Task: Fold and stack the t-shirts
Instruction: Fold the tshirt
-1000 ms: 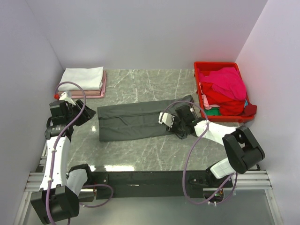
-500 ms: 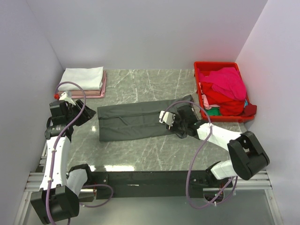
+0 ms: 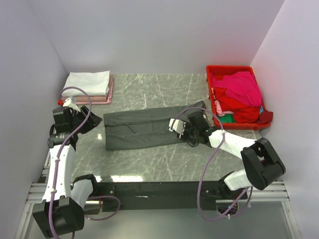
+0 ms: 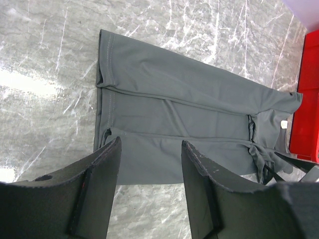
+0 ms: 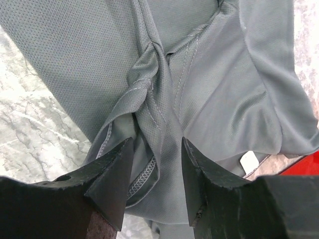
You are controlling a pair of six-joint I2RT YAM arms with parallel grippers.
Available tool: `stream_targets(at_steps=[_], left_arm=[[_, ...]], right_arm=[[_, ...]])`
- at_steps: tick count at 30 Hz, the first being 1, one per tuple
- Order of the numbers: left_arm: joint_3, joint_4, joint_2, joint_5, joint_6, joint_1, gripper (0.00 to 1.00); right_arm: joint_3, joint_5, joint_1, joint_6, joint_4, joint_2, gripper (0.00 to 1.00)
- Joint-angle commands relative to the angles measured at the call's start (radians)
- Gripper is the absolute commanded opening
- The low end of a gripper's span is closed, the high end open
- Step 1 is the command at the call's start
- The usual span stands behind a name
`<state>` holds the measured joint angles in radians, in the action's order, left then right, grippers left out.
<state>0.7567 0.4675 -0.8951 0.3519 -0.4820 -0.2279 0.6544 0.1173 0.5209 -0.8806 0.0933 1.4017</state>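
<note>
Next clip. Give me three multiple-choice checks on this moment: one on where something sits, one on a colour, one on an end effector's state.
1. Where does the folded stack lie?
A) at the far left corner of the table
B) at the near right corner
C) in the centre

2. What colour is the t-shirt laid out in the middle?
A) white
B) green
C) dark grey

3. The left end effector is:
A) shut on a shirt
B) open, holding nothing
C) shut on nothing

Answers:
1 A: the white-over-pink pile sits against the far left wall.
2 C: the long folded cloth is charcoal.
3 B: its jaws stand apart off the shirt's left end, with nothing gripped between them.
</note>
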Motion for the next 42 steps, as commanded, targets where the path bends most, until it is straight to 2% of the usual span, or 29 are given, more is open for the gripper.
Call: stream_targets(at_steps=[1, 3, 7, 10, 15, 22, 30, 42], left_arm=[[-0.002, -0.043, -0.002, 0.021, 0.022, -0.001, 0.56], [-0.003, -0.041, 0.002, 0.019, 0.022, -0.001, 0.56], [-0.002, -0.041, -0.001, 0.016, 0.020, -0.001, 0.56], [-0.002, -0.040, -0.001, 0.018, 0.020, -0.001, 0.56], [-0.002, -0.043, -0.001, 0.018, 0.022, -0.001, 0.56], [-0.002, -0.041, 0.001, 0.015, 0.020, -0.001, 0.57], [-0.002, -0.040, 0.002, 0.015, 0.020, -0.001, 0.57], [0.000, -0.038, -0.001, 0.015, 0.020, 0.001, 0.56]], right_arm=[[0.040, -0.004, 0.004, -0.008, -0.007, 0.023, 0.49], [0.047, -0.013, 0.004, 0.003, -0.021, 0.045, 0.48], [0.065, -0.016, 0.004, 0.023, -0.038, 0.056, 0.38], [0.068, -0.004, 0.004, 0.032, -0.046, 0.045, 0.35], [0.077, 0.024, -0.001, 0.064, -0.041, 0.034, 0.23], [0.108, 0.065, -0.022, 0.107, -0.026, 0.045, 0.22], [0.139, 0.093, -0.039, 0.146, -0.004, 0.079, 0.29], [0.194, 0.136, -0.127, 0.221, 0.019, 0.128, 0.23]])
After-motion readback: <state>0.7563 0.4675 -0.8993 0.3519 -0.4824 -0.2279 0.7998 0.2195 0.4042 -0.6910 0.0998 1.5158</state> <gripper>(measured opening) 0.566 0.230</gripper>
